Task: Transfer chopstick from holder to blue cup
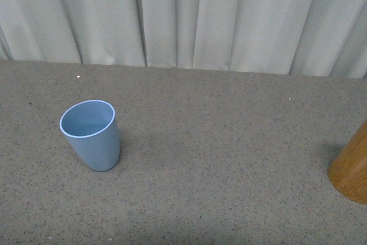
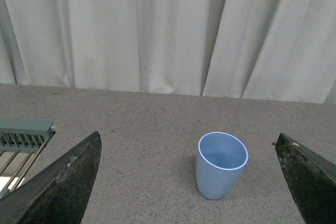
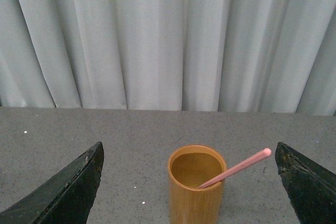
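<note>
The blue cup (image 1: 92, 135) stands upright and empty on the left of the grey table; it also shows in the left wrist view (image 2: 221, 164). My left gripper (image 2: 189, 182) is open, and the cup stands beyond it, between the lines of its two dark fingers (image 2: 68, 182). The orange-brown holder (image 3: 196, 184) stands upright with one salmon-pink chopstick (image 3: 239, 167) leaning out over its rim. My right gripper (image 3: 189, 182) is open and the holder stands ahead between its fingers (image 3: 307, 184). In the front view only an edge of the holder (image 1: 352, 167) shows at far right; neither arm shows there.
A speckled grey table (image 1: 218, 142) runs back to pale curtains (image 1: 189, 15). A grey-green slatted rack (image 2: 21, 140) sits off to one side in the left wrist view.
</note>
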Robot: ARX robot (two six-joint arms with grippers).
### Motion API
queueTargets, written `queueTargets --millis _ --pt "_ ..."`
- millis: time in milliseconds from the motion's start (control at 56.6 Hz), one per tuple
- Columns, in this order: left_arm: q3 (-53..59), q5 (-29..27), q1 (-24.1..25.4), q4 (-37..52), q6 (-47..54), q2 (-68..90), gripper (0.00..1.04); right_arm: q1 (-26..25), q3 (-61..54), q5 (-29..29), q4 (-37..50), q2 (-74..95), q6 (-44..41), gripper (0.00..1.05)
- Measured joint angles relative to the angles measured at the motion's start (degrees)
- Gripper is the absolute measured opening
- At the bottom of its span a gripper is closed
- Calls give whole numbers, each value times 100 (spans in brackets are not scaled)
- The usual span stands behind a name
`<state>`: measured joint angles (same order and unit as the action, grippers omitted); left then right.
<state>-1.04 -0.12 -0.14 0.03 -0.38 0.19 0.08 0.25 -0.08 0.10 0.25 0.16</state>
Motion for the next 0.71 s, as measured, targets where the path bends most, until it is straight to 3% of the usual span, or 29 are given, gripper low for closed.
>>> queueTargets --millis 706 --pt "0 0 0 0 0 0 98 0 0 0 0 0 0 95"
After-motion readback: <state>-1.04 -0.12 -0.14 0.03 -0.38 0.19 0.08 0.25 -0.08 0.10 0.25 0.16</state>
